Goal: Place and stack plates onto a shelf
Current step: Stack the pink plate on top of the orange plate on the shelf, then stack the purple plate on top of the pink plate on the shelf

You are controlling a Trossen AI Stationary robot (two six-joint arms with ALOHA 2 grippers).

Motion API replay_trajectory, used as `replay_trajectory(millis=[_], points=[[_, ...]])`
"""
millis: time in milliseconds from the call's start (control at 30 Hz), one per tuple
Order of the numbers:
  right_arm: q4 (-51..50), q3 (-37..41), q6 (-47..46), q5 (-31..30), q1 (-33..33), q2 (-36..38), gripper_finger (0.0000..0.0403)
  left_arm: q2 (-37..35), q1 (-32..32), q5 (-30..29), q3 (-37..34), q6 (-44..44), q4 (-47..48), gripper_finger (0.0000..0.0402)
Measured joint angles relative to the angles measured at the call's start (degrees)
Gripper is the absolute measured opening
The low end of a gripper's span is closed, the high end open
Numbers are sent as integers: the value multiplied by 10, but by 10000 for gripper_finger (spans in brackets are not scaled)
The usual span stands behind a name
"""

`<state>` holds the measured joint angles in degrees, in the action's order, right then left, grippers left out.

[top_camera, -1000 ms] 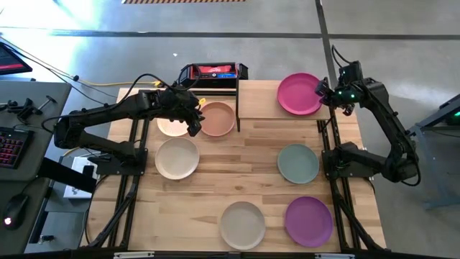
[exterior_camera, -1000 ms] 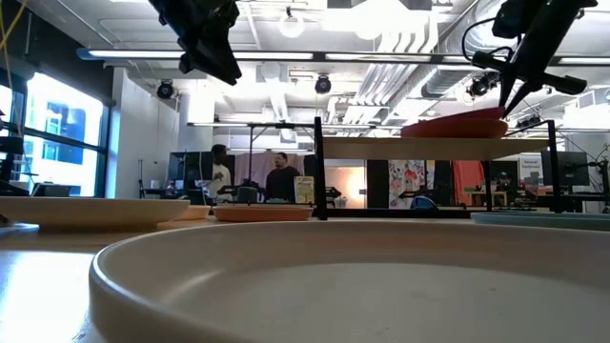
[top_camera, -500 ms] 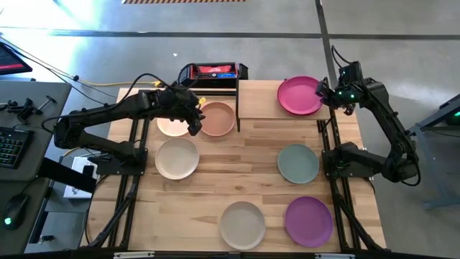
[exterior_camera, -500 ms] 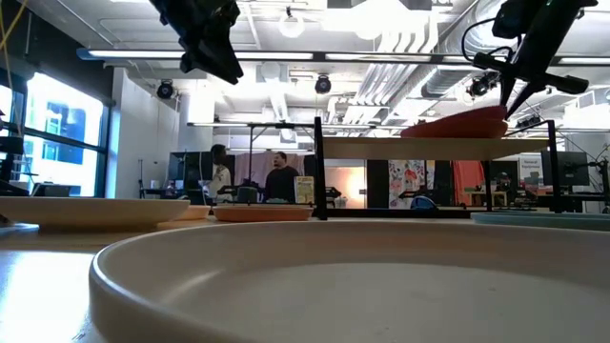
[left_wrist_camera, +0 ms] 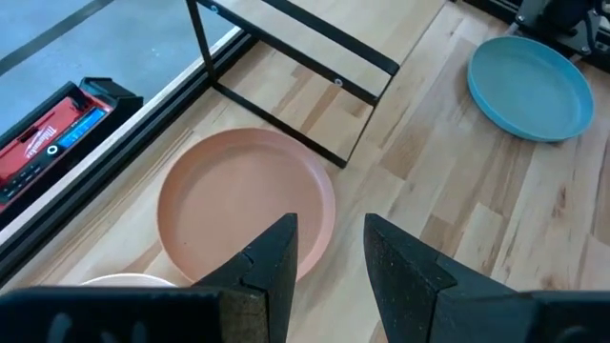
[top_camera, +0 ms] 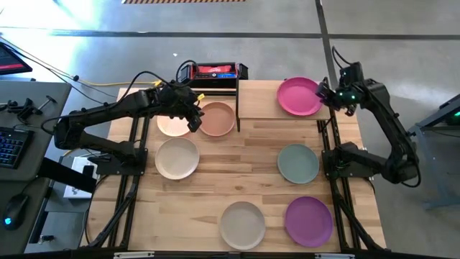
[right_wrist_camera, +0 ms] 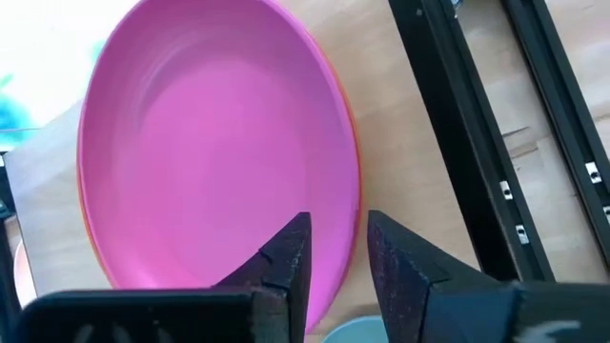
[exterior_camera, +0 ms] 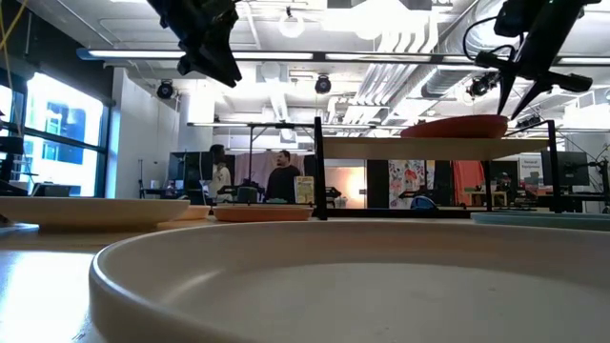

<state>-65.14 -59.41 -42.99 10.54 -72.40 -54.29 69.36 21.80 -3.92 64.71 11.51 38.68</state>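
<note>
High view, shelf: the small light-wood shelf (top_camera: 277, 101) stands at the far side of the big wooden surface (top_camera: 244, 176).
High view, right hand: the right hand (top_camera: 323, 93) is at the right edge of the round magenta plate (top_camera: 299, 95), which lies flat on the shelf.
High view, left hand: the left hand (top_camera: 192, 119) hangs over the round peach plate (top_camera: 218, 119), beside the round cream plate (top_camera: 171, 124).
High view, open room: bare wood lies between the round sage green plate (top_camera: 298, 163) and the off-white plate (top_camera: 177, 157).
Low view, shelf top: the plate sits level there.
Left wrist view, fingers: apart, holding nothing, above the peach plate's near edge.
Right wrist view, fingers: apart, just off the magenta plate's rim, not gripping it; an orange rim shows under it.
</note>
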Motion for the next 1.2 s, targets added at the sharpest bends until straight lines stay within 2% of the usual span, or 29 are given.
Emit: replay_trajectory(millis=[167,333,467,567,833,1200], points=[[-3,0,11,36,0,22,84,0,0,0,0,1,1,113],[-2,0,41,125,8,43,84,0,0,0,0,3,25,113],[-2,0,58,203,44,61,84,0,0,0,0,6,66,113],[-2,0,54,230,87,73,84,0,0,3,0,20,96,113],[-3,0,7,220,259,94,84,0,-7,4,0,53,157,113],[-1,0,-7,131,507,83,84,0,-28,4,0,74,165,113]])
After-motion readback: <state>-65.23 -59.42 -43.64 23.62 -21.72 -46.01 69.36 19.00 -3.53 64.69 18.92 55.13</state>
